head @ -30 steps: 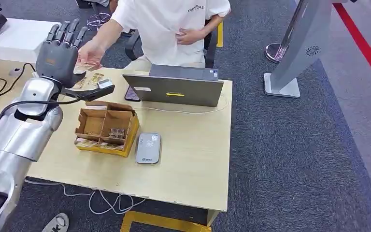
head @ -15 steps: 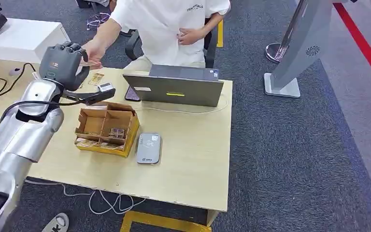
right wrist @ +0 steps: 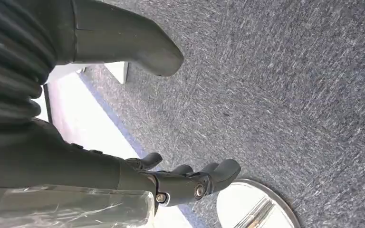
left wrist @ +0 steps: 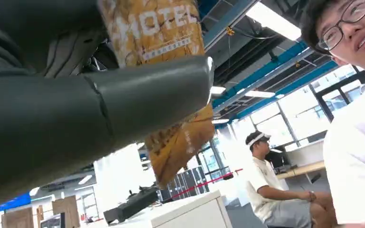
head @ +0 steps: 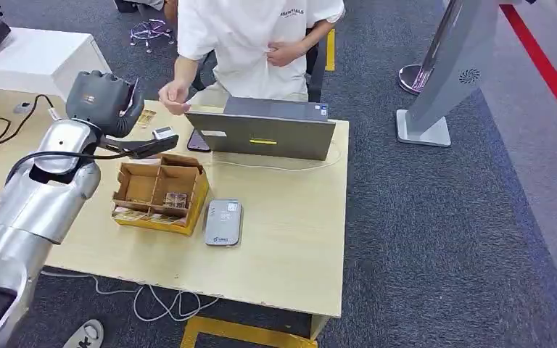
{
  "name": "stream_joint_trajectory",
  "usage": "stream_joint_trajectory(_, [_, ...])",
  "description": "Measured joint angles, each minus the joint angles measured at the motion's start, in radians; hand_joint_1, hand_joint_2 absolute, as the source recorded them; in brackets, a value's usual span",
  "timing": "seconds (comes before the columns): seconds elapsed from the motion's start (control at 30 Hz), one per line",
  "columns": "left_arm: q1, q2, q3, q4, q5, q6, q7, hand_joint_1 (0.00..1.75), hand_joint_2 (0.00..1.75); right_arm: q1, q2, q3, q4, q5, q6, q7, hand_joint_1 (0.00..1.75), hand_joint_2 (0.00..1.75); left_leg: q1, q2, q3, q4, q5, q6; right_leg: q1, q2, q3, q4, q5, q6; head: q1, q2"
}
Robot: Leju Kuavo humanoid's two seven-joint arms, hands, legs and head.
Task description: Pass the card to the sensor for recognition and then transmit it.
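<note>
Your desk (head: 290, 239) carries, from large to small, a laptop (head: 261, 134), a compartmented box (head: 161, 190) with more cards in it, and the grey sensor (head: 223, 222) lying flat just beside the box. A person (head: 250, 43) sits behind the laptop with one hand (head: 174, 94) near its lid.

Your left hand (head: 103, 101) is raised over the far left of the desk, fingers curled in and clamped on the card (left wrist: 166, 85). The left wrist view shows the thumb (left wrist: 123, 102) pressed across the card's face, with a printed end sticking out past it. The right hand (right wrist: 190, 178) hangs over the carpet, fingers apart and holding nothing.

Expect the card to be light, thin, stiff and slick. It could slide or pivot under the thumb if you swing fast. Keep the pinch on the flat faces, near one end, so the free end can lie over the sensor.

From the head view the card is almost hidden behind the fingers, so you cannot judge its tilt there. In the wrist view its held end is covered, and the print is partly cut off.
</note>
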Motion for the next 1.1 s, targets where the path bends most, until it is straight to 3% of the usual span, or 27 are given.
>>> stream_joint_trajectory(0.4, [0.000, -0.005, -0.003, 0.000, 0.002, 0.000, 0.001, 1.75, 0.00, 0.000, 0.000, -0.002, 0.000, 0.001, 0.000, 0.000, 0.00, 1.75, 0.000, 0.000, 0.000, 0.000, 0.000, 0.000, 0.000, 0.000, 0.000, 0.000, 0.000, 0.000, 0.000, 0.000])
stream_joint_trajectory(0.47, [0.009, -0.040, -0.018, 0.000, -0.024, 0.030, 0.033, 1.75, 0.00, 0.000, 0.000, -0.009, 0.000, 0.006, 0.000, 0.000, 0.00, 1.75, -0.001, 0.000, 0.000, 0.000, 0.000, 0.000, 0.000, 0.000, 0.000, 0.000, 0.000, 0.000, 0.000, 0.000])
stream_joint_trajectory(0.73, [0.077, -0.078, -0.042, -0.105, -0.039, 0.039, 0.034, 1.75, 0.00, 0.000, 0.000, -0.026, 0.000, 0.013, 0.000, 0.010, 0.00, 1.75, -0.001, 0.000, 0.000, 0.000, 0.000, 0.000, -0.001, 0.000, 0.000, 0.000, 0.000, 0.000, 0.000, 0.000])
stream_joint_trajectory(1.0, [0.104, -0.086, -0.050, -0.154, -0.041, 0.035, 0.041, 1.75, 0.00, 0.000, 0.000, -0.034, 0.000, 0.018, 0.000, 0.012, 0.00, 1.75, -0.001, 0.000, 0.000, 0.000, 0.000, 0.000, -0.001, 0.000, 0.000, 0.000, 0.000, 0.000, 0.000, 0.000])
stream_joint_trajectory(1.1, [0.131, -0.083, -0.055, -0.181, -0.070, -0.010, 0.057, 1.75, 0.00, 0.000, 0.000, -0.037, 0.000, 0.021, 0.000, 0.010, 0.00, 1.75, -0.001, 0.000, 0.000, 0.000, 0.000, 0.000, -0.001, 0.000, 0.000, 0.000, 0.000, 0.000, 0.000, 0.000])
